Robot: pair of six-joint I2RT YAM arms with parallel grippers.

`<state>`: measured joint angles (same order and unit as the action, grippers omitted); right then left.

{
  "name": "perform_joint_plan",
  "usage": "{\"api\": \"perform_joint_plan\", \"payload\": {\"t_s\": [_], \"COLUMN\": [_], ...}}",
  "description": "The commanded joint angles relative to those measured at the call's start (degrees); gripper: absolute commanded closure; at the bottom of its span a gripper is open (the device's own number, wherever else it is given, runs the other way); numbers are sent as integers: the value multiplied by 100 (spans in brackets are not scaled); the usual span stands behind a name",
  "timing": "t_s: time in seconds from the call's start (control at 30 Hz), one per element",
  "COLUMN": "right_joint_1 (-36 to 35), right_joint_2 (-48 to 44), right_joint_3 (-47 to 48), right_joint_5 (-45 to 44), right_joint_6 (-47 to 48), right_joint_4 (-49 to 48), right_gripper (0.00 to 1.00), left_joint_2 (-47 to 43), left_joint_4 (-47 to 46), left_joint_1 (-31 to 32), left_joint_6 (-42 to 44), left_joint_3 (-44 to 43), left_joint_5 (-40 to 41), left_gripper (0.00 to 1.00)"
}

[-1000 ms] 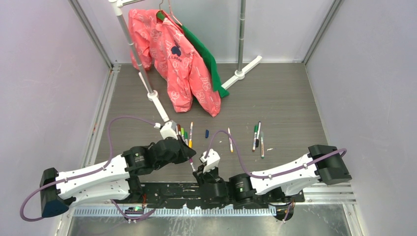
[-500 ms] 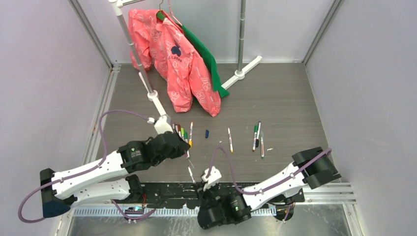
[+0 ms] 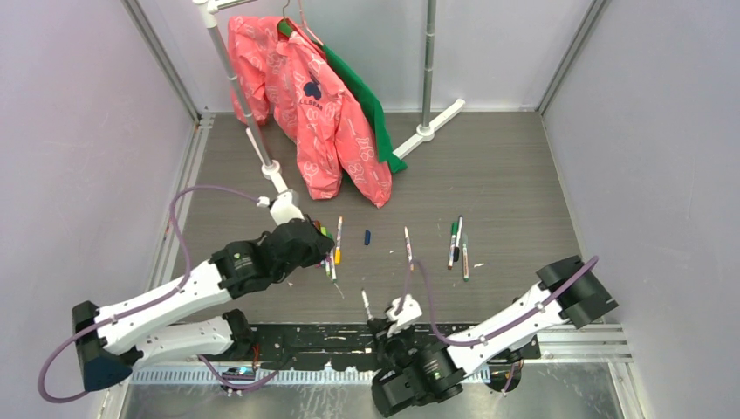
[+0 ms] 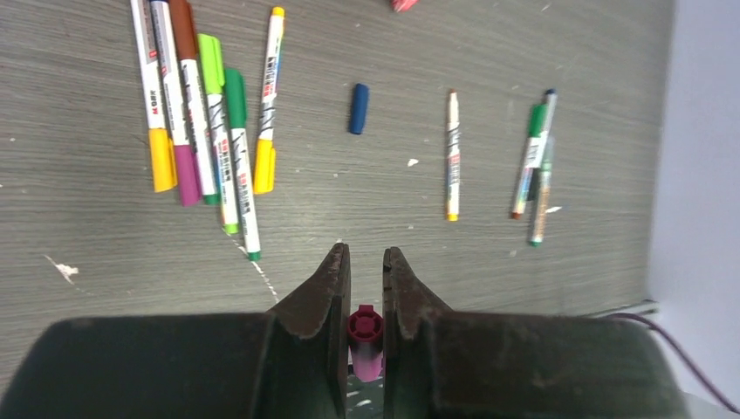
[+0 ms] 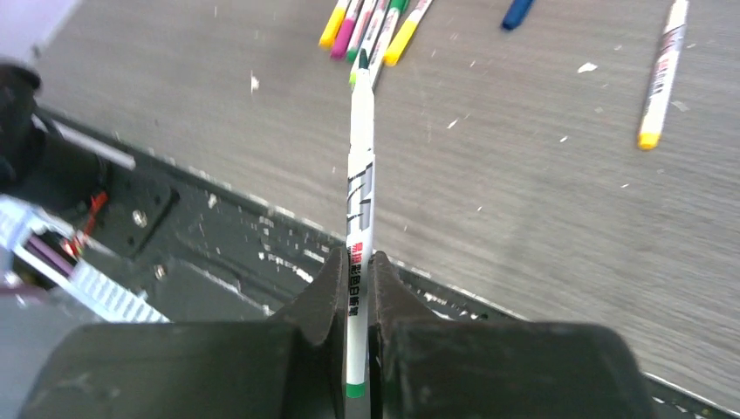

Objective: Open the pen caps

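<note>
1. The left jaws were pinching a short magenta plastic pen cap (image 4: 365, 330), seated deep between them near their roots, closed end facing the camera, above the grey wood-grain bench (image 4: 567, 52).
2. The right jaws were pressed onto a thin white pen barrel with printed lettering (image 5: 360, 157). They gripped it near its green-banded end, so most of its length and its dark tip stuck out over the bench.
3. As I judged it, cap and barrel were already apart, so the step in hand was putting both down.
4. The cap was best lowered close to a bare patch before the jaws spread. Being a smooth round cylinder, it would probably roll if dropped.
5. That patch needed to be away from the row of capped white pens with yellow, magenta and green ends (image 4: 209, 131), so none got nudged.
6. A loose dark-blue cap (image 4: 358, 108) lay flat just right of that row, a sensible place to gather caps.
7. The barrel was best laid lengthwise and flat. It was long, slick and held near one end, so it might pivot in the grip.
8. The bench looked matt, finely grained and flecked with white specks, while the pens and caps were glossy hard plastic.
</note>
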<state>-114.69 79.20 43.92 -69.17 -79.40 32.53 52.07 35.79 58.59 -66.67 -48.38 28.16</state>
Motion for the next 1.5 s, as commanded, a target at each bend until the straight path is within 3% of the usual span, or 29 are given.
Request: {"api": "perform_joint_plan", "payload": {"t_s": [0.0,0.13,0.27,0.33,0.53,0.7,0.83,1.0,1.17,1.47], "right_joint_1": [-42,58,464,901,2774,4644,5613,6328,6810,7043], "right_joint_2": [-527,-857,-1393,-1751,-3059,-3381,-2763,-1996,-1425,-442], "right_joint_3": [562,695,606,512,-210,-683,-706,-688,-762,-663], "right_joint_5": [-999,-1119,-1016,-866,31,1837,2961,3949,4477,4717], "right_joint_6": [-2885,-4558,-4415,-3435,1100,3102,3761,4144,4245,4316], "right_joint_4": [3149,5274,5557,4971,1734,67,-629,-1265,-1701,-2076], "right_gripper": [99,99,99,99,99,99,99,99,99,99], "left_joint_2": [607,1480,2431,2900,3906,4424,4722,4970,5097,5452], "left_joint_4": [-331,-509,-534,-513,-1005,-1137,-1295,-1372,-1444,-1569], "left_joint_1": [-14,-23,-94,-167,-640,-949,-1160,-1358,-1438,-1438], "left_joint_6": [592,865,1176,1268,1492,1718,1818,1910,1954,1975], "left_joint_3": [-138,-260,-691,-944,-1358,-1709,-1853,-1998,-2000,-1909], "left_joint_5": [5,147,245,249,-321,-620,-864,-1126,-1296,-1507], "left_gripper": [100,100,100,100,100,100,100,100,100,97]}}
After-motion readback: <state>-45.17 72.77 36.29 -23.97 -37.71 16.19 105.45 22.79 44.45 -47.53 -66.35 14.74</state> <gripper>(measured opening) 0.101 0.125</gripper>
